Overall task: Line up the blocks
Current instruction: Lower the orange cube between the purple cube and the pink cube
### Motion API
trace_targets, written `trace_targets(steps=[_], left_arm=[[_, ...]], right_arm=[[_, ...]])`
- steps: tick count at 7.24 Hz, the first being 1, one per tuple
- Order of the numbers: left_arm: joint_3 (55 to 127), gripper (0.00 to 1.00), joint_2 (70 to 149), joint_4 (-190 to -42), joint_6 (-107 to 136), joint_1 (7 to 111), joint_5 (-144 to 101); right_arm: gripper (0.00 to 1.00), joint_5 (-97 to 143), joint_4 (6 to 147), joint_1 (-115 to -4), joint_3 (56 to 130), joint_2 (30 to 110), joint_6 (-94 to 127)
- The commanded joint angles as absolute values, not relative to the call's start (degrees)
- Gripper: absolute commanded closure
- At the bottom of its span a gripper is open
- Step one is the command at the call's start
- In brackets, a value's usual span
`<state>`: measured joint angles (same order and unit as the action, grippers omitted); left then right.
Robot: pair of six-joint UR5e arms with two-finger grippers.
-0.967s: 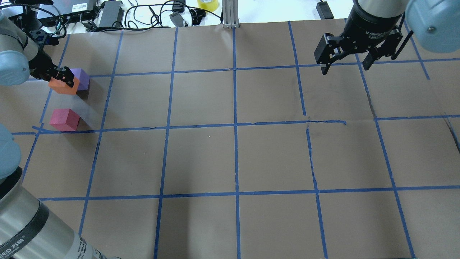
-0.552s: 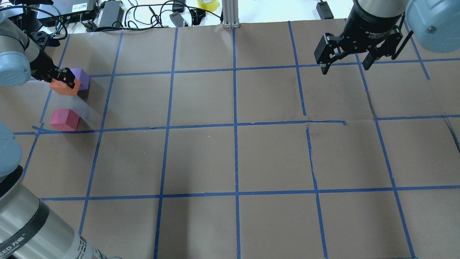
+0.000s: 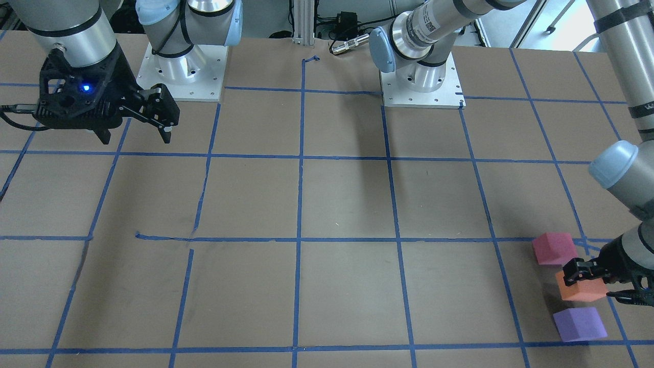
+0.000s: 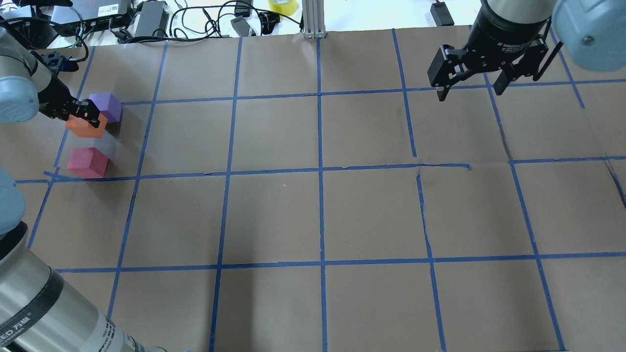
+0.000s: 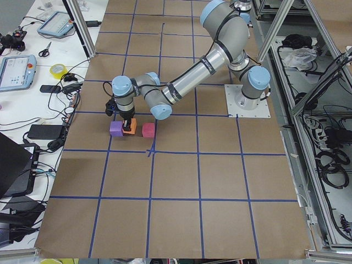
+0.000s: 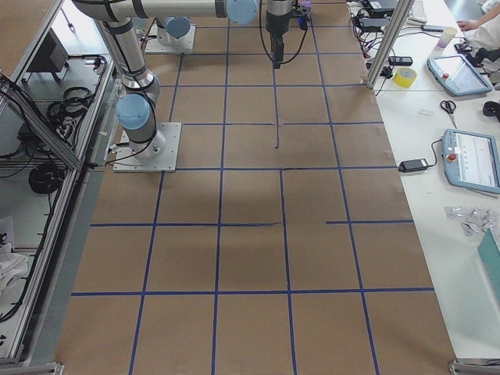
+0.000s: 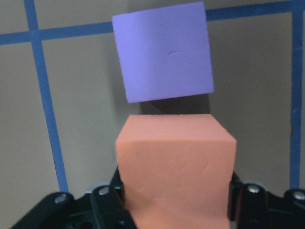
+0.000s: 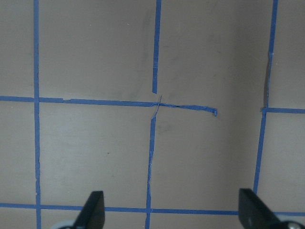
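My left gripper (image 4: 83, 116) is shut on the orange block (image 4: 87, 128) at the table's far left, between the purple block (image 4: 105, 107) and the pinkish-red block (image 4: 88, 163). In the front-facing view the left gripper (image 3: 587, 278) holds the orange block (image 3: 582, 290) between the pinkish-red block (image 3: 554, 248) and the purple block (image 3: 580, 324). In the left wrist view the orange block (image 7: 176, 167) fills the jaws, with the purple block (image 7: 163, 50) just beyond it. My right gripper (image 4: 472, 88) is open and empty above the far right of the table.
The table is brown paper with a blue tape grid (image 4: 320, 168). Cables, power bricks and a yellow tape roll (image 4: 282, 6) lie beyond the far edge. A metal post (image 4: 313, 19) stands at the far middle.
My left gripper has moved the orange block slightly left and toward the robot, away from the purple block. The right arm has not moved.
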<state>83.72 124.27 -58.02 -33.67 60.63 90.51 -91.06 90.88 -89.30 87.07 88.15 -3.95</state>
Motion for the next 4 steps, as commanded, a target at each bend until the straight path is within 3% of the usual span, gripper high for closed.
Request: trace_targets(steps=[1,4], left_arm=[[84.63,0.93,125.15,-58.18,-33.31,60.38,90.09],[85.08,0.93,126.38,-58.01,-33.40,60.29,90.09]], right_arm=[[0.00,-91.31,90.62,-89.21,87.10,88.33,-4.56],[0.00,-90.96,90.09,-89.30,87.36,88.51,-4.57]])
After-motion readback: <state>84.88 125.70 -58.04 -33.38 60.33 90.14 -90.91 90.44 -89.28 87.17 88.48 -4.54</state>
